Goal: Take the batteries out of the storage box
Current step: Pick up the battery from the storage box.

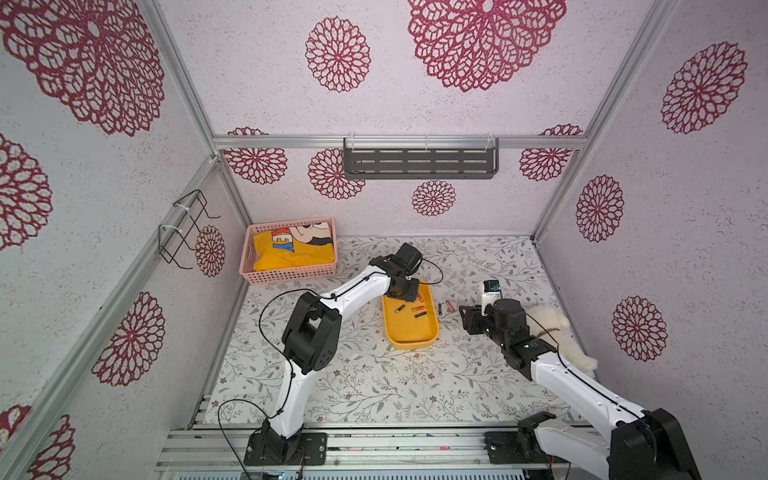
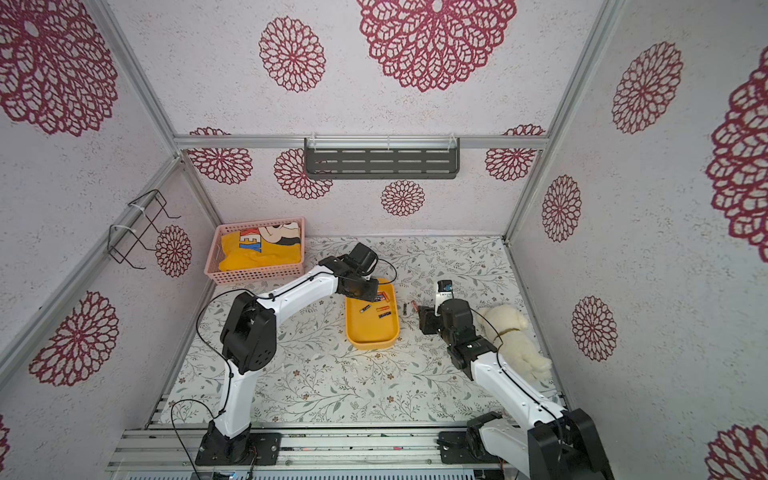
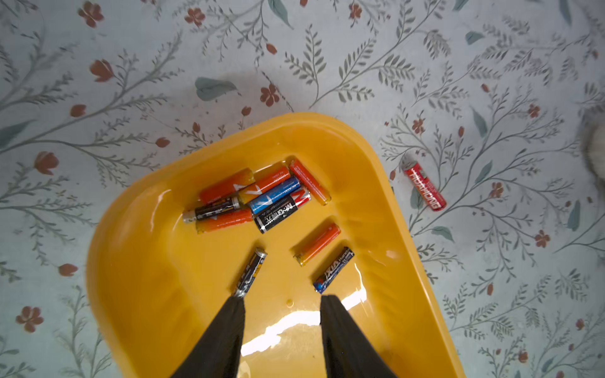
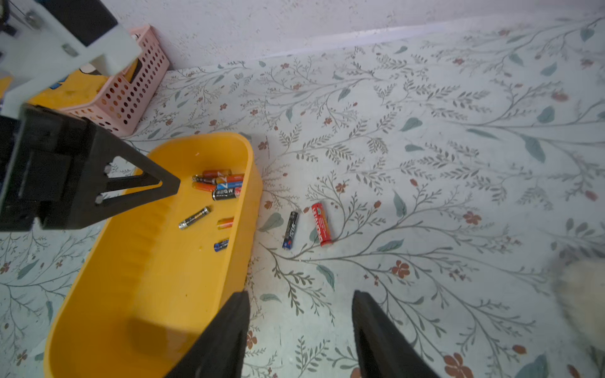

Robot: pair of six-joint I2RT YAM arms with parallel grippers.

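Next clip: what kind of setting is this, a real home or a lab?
Most likely a lab booth dressed to look homely, not a real room. Wallpapered panels sit in an aluminium frame, a floral sheet lines its floor, and both arms are bolted to a metal rail.

Both top views are looking steeply down on the whole table (image 1: 374,382) from high over its 6 o'clock edge. The left wrist camera is facing straight down, close over the storage box (image 3: 137,261), while the right wrist camera is looking across from its 3 o'clock, sharing the box and the red battery (image 4: 321,223).
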